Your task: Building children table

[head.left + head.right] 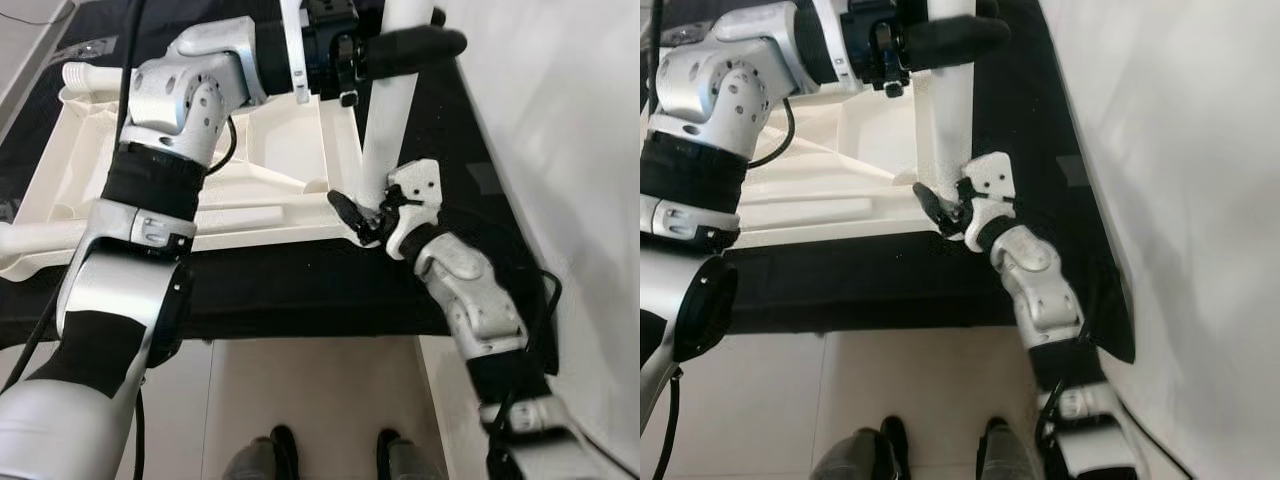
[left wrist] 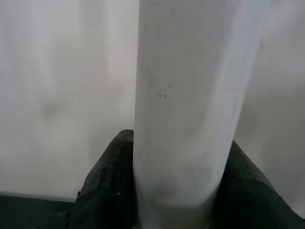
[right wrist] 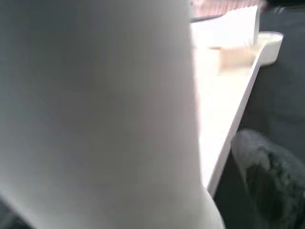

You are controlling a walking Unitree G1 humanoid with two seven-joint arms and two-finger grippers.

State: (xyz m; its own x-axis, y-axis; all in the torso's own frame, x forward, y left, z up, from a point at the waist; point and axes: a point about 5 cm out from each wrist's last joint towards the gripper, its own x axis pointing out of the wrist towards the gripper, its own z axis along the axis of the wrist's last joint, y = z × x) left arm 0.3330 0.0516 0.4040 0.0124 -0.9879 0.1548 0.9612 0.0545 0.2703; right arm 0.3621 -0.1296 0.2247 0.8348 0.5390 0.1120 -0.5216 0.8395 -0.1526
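black mat [image 1: 300, 290], left gripper [image 1: 400, 45] jaws clamping white leg [image 1: 390, 120], wrist closeup

Leg [image 1: 388, 120]: white plastic, smooth, slight sheen; a few tiny dark specks in the left wrist view. Tabletop [image 1: 240, 190], centre-left of frame: same white moulded plastic, semi-gloss, w/ ribs. Left gripper [image 1: 400, 45] fingers: black, matt, rubbery-looking, finely grainy up close; clamped round leg. Right gripper [image 1: 362, 215]: black matt fingers on a white matt plastic housing, at leg's base. Arms: silver, satin metal-look shells w/ black cloth-like sleeves. Cloth [image 1: 300, 290] under parts: black, matt. Floor [image 1: 310, 390], bottom: pale tiles, smooth, lightly glossy. Wall [image 1: 570, 150], right: white, matt.
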